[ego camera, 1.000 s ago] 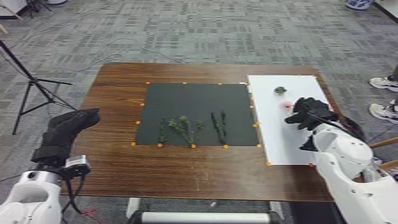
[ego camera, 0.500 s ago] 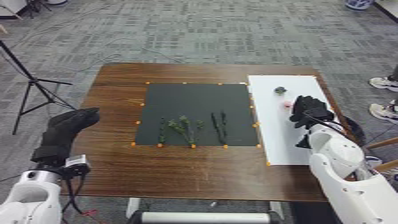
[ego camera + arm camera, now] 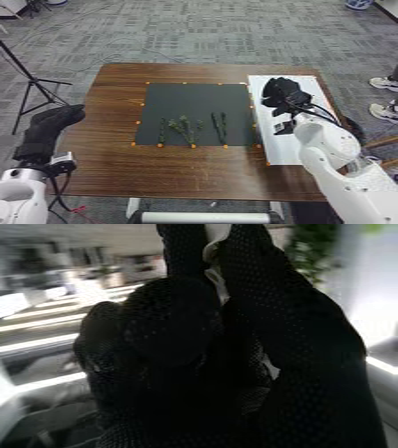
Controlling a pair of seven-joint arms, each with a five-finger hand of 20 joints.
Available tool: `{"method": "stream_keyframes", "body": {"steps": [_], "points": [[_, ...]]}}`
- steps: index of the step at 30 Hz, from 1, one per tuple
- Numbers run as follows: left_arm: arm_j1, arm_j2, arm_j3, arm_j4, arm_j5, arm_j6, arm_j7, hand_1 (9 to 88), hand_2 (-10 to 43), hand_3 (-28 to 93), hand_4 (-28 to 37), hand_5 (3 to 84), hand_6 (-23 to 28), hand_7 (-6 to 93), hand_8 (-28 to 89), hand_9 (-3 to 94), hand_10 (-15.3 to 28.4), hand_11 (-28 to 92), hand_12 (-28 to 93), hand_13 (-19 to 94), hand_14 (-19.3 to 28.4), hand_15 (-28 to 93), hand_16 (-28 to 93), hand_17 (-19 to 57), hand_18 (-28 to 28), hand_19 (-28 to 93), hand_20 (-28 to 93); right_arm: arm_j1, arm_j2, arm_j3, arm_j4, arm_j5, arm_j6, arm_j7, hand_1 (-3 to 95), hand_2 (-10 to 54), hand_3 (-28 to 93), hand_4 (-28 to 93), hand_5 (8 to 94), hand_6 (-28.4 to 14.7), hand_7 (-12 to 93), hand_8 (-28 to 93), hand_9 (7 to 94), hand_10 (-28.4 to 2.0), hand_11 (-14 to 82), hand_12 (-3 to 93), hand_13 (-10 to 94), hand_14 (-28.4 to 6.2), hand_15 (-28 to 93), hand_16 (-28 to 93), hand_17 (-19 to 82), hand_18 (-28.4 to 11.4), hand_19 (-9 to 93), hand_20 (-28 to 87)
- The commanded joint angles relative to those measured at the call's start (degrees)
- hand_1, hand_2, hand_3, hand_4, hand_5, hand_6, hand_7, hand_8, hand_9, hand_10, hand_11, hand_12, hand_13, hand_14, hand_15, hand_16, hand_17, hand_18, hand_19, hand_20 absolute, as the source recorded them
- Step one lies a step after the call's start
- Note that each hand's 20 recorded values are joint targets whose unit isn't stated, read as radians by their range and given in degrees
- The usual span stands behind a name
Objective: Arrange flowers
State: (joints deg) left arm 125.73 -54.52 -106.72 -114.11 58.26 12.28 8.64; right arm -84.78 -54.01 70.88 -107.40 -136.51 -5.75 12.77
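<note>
Dragging the white sheet [image 3: 284,156] is prob. the main risk: the R hand [image 3: 282,92] is over its far half, and if it's low enough to touch, a sideways sweep could shift the sheet plus anything hidden under the glove. Can't tell how the R hand is held, nor if the pale strip [image 3: 215,254] by the glove in the wrist view is something carried or just bkgd. If it is a stem, a poor grip could drop it.

Next risk, if the arm swings L: the glove could brush the stems on the dark mat [image 3: 195,97] and roll them, as they're thin & loose. The leafy sprigs [image 3: 185,122], mid-mat at the near side, look bushy; leaves may snag, so two could lift w/ one pick. Same for the dark stems [image 3: 223,129] to their right, close side by side. The thin sprig [image 3: 163,131] on the left has more room, prob. an easier pick.

L hand [image 3: 55,119] is out by the table's left edge, fingers together & loosely straight, nothing gripped.

Containers: blue-and-white pot [image 3: 358,4] on the floor, far right beyond the table; contents n/a from here. Stems lie flat on the mat, not potted.
</note>
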Motion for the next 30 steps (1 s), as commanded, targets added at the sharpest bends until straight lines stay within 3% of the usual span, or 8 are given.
{"method": "stream_keyframes", "body": {"steps": [1,5,8,12,17,18,23,30], "points": [[-2.25,0.30,4.75,2.39,-5.07,5.97,1.00,24.5,13.0,69,-27.0,55.2,2.4,18.1,-8,55.0,14.5,22,12,42,17.7,21,-2,8.4,11.3,5,18,12.46,-8.42,-9.76,-0.88,6.00,-8.15,-4.36,58.3,-9.5,63,-18,79.3,0.8,20,6,87.3,-10.7,6.1,26.6,91,-2.0,54,37,62,-14.0,93,55],[-3.64,0.94,6.61,3.00,-5.85,7.34,0.58,22.1,28.9,64,-28.2,57.0,2.4,17.8,-8,57.1,14.8,22,12,44,18.0,22,-2,9.1,10.9,6,18,15.20,-12.93,-13.39,0.08,7.03,-10.14,-5.64,58.3,-9.5,62,-18,79.4,1.2,20,6,87.3,-10.7,6.1,26.5,91,-1.9,54,37,62,-14.0,93,55],[-4.34,1.07,7.21,3.31,-5.84,7.93,0.23,23.8,31.5,61,-28.2,57.4,2.6,17.8,-8,57.8,14.9,22,11,44,17.9,23,-3,9.4,10.8,6,18,16.50,-15.46,-16.02,1.08,6.80,-11.06,-6.54,58.3,-9.5,62,-18,79.5,1.3,19,6,87.4,-10.6,6.1,26.4,91,-2.0,54,37,62,-13.9,93,56],[-4.58,1.74,7.19,3.48,-6.10,8.01,-0.28,23.5,32.1,62,-28.3,57.5,3.1,17.8,-8,58.0,14.9,22,11,45,17.9,23,-3,9.5,10.8,6,18,17.24,-17.99,-18.59,3.09,6.37,-12.06,-7.72,58.3,-9.5,62,-18,79.9,1.5,19,5,87.7,-10.5,5.7,25.6,92,-2.1,54,37,62,-13.9,93,56],[-4.49,1.91,5.65,3.41,-5.14,5.25,-1.30,22.4,31.7,64,-28.3,57.7,3.2,17.6,-8,58.0,14.8,22,11,45,17.8,23,-3,9.5,10.7,6,18,17.86,-21.21,-20.66,6.49,6.04,-14.78,-9.36,58.2,-9.5,62,-19,80.2,1.9,19,4,87.6,-10.2,5.3,25.2,92,-2.1,54,37,63,-14.0,93,56],[-5.84,1.92,6.29,4.10,-4.88,5.03,-1.80,22.5,31.5,65,-28.3,57.7,3.2,17.5,-8,58.0,14.8,22,11,45,17.8,23,-3,9.5,10.7,6,18,18.11,-22.79,-19.85,8.46,5.11,-16.11,-10.96,58.1,-9.5,62,-19,80.2,2.0,19,4,87.6,-10.2,5.2,25.2,92,-2.1,54,37,63,-14.1,93,57],[-4.61,1.26,6.14,3.55,-4.78,4.55,-1.09,22.9,30.9,66,-28.3,57.9,2.9,17.3,-8,58.0,14.7,22,11,45,17.7,22,-3,9.5,10.6,6,18,16.56,-25.01,-21.42,10.46,4.14,-15.23,-10.56,57.8,-9.5,63,-19,80.3,2.1,19,3,87.5,-10.0,5.0,24.4,92,-2.1,55,37,63,-14.1,93,57],[-4.96,0.93,7.01,3.86,-4.33,3.75,-0.61,23.3,30.6,66,-28.3,58.1,2.6,17.1,-8,58.0,14.6,22,12,45,17.7,22,-3,9.5,10.6,6,18,15.17,-27.29,-22.20,13.90,0.26,-12.93,-10.99,57.7,-9.5,63,-19,80.1,2.1,19,3,87.2,-9.9,5.0,23.5,92,-2.2,55,37,63,-14.2,93,58]]}}
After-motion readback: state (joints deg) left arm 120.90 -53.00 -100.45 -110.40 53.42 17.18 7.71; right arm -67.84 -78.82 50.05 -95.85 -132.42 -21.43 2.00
